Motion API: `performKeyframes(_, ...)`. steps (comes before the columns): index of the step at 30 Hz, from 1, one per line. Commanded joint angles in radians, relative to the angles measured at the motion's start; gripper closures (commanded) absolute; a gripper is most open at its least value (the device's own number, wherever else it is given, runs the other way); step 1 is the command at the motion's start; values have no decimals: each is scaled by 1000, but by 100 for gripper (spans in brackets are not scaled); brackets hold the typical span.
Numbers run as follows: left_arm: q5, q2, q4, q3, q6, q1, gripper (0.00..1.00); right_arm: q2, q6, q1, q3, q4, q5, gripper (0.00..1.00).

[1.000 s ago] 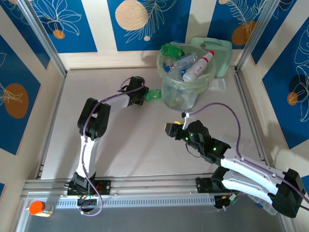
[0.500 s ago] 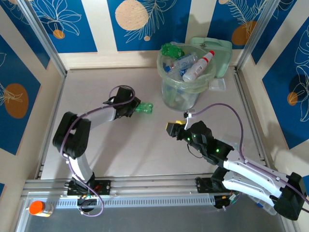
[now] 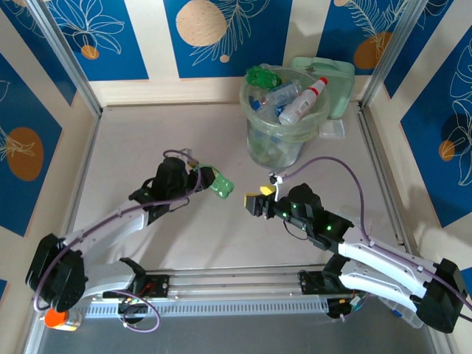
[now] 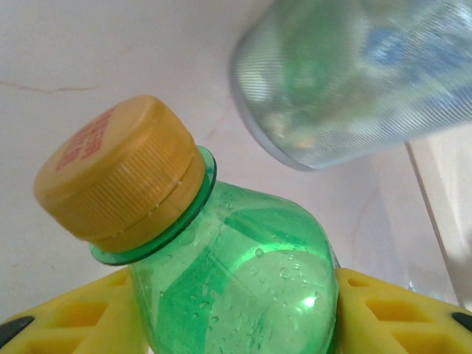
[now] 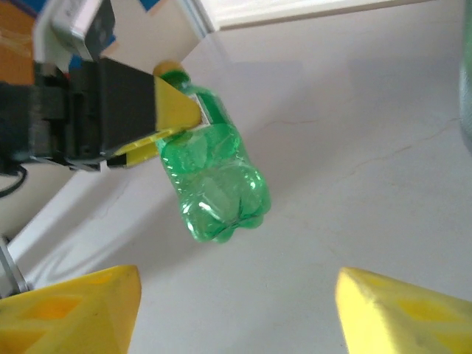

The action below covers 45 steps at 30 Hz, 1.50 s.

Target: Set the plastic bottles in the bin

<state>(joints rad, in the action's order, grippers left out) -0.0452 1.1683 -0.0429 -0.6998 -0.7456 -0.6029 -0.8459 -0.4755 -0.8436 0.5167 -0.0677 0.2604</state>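
The pale grey worktop (image 3: 147, 133) spreads beneath the left pincer (image 3: 212, 182). The round translucent pale-green bin (image 3: 274, 144), heaped with bottles, stands well beyond that pincer, far and to its right. To do this well, I judge the carry should rise above the rim before release, or pass cleanly to the right pincer (image 3: 254, 203), which hangs just beside, jaws spread wide, holding nothing. The left arm (image 3: 110, 225) stretches raised from its base, its pincer clamped on the upper body of the small crushed green plastic bottle (image 3: 221, 185). The yellow screw cap (image 4: 122, 173) is clear of the pads, and the base juts towards the right pincer.
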Motion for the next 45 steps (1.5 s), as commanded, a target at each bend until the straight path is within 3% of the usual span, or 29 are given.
performKeyframes(1,-133,-28,-161,60,166,-15,55,-19,53,35,53,-37,-157,25)
performKeyframes(5,-302,-14,-423,131,149,-29,55,-44,60,53,68,-36,-228,13)
performKeyframes(9,-454,0,-571,146,128,-35,55,-72,52,76,72,-54,-286,11)
performKeyframes(13,-525,4,-693,169,115,-63,55,-110,14,110,73,-90,-403,12)
performKeyframes(23,-553,-12,-737,177,138,-96,55,-147,-183,213,9,-321,-694,26)
performKeyframes(30,-557,-13,-735,175,158,-111,55,-189,-225,216,19,-336,-726,43)
performKeyframes(35,-508,-42,-688,175,178,-116,44,-193,-239,221,13,-364,-750,54)
performKeyframes(42,-357,-151,-603,198,192,-120,12,-169,-228,219,5,-364,-738,56)
performKeyframes(45,-273,-236,-510,189,177,-124,5,-145,-196,209,5,-321,-688,58)
